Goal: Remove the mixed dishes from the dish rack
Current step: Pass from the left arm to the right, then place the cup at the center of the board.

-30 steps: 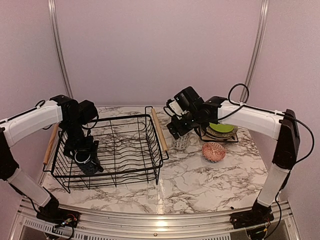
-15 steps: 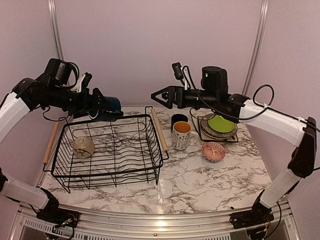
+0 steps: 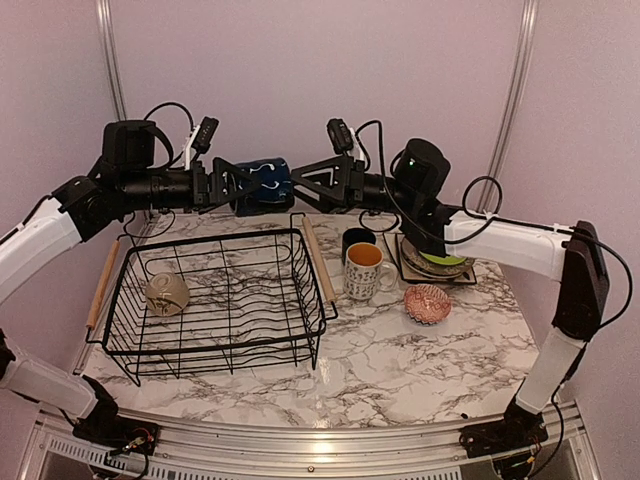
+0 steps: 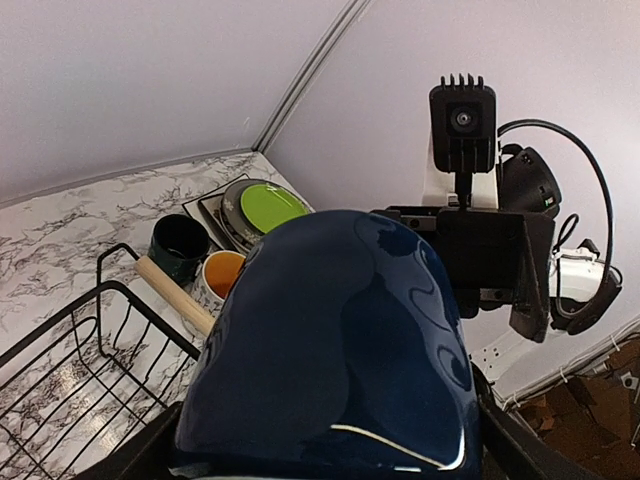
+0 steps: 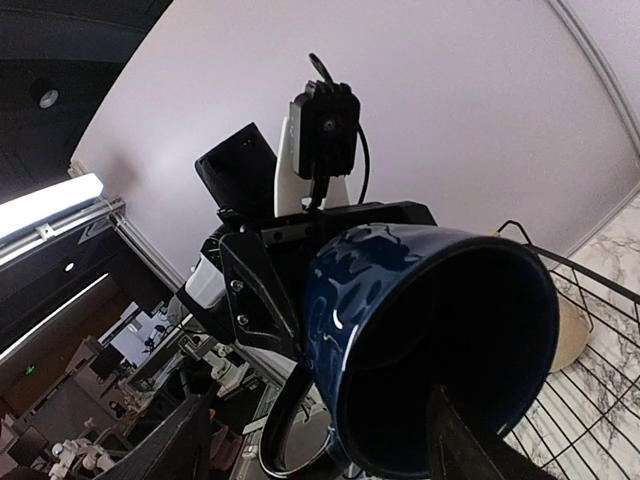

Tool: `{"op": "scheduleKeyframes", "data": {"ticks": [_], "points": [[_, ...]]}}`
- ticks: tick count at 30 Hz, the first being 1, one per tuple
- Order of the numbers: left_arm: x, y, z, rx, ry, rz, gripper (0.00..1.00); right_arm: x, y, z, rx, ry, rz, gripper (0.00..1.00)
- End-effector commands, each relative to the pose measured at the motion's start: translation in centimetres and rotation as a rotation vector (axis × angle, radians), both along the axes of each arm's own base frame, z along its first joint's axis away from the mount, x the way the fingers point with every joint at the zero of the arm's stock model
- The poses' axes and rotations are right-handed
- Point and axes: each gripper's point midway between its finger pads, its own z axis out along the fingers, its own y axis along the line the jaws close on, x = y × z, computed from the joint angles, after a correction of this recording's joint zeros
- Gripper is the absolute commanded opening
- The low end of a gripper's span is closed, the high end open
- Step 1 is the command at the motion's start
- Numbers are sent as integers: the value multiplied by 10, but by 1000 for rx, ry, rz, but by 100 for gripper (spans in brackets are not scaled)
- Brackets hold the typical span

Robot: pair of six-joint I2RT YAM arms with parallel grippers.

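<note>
Left gripper (image 3: 238, 187) clamps the dark-blue mug (image 3: 265, 186) sideways in mid-air above the dish rack (image 3: 220, 240)'s far rim. The right gripper (image 3: 300, 183) faces it, jaws spread either side of its rim wall (contact unclear). White-grey marble table (image 3: 400, 360), plain lilac wall (image 3: 320, 80); tan mug (image 3: 167, 294) lies in the rack.

White arm links (image 3: 505, 240), blk joints (image 3: 425, 168), blk end effectors (image 3: 300, 186) (cables (image 3: 480, 186) blk too).

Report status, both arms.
Left gripper holds dark-blue mug midair. Right gripper straddles its rim wall, grip unclear. Tan mug in dish rack.
</note>
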Motion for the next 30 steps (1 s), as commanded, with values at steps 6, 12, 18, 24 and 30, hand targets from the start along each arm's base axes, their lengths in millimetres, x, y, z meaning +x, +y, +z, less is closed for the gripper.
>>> {"op": "scheduleKeyframes", "data": {"ticks": [6, 12, 18, 24, 30], "points": [[-19, -32, 19, -42, -130, -187, 2, -16, 2, 0, -10, -13, 88, 39], [-15, -22, 19, -22, -154, -114, 41, -10, -15, -3, -47, -80, -33, 0], [6, 32, 1, 183, -177, 190, 99, -6, -63, -3, -239, -265, -335, 0], [33, 105, -56, 454, 21, 520, 99, 14, -149, -81, -784, -310, -681, 0], [43, 172, -116, 740, 201, 739, 99, 16, -202, -157, -1183, -239, -764, 0]]}}
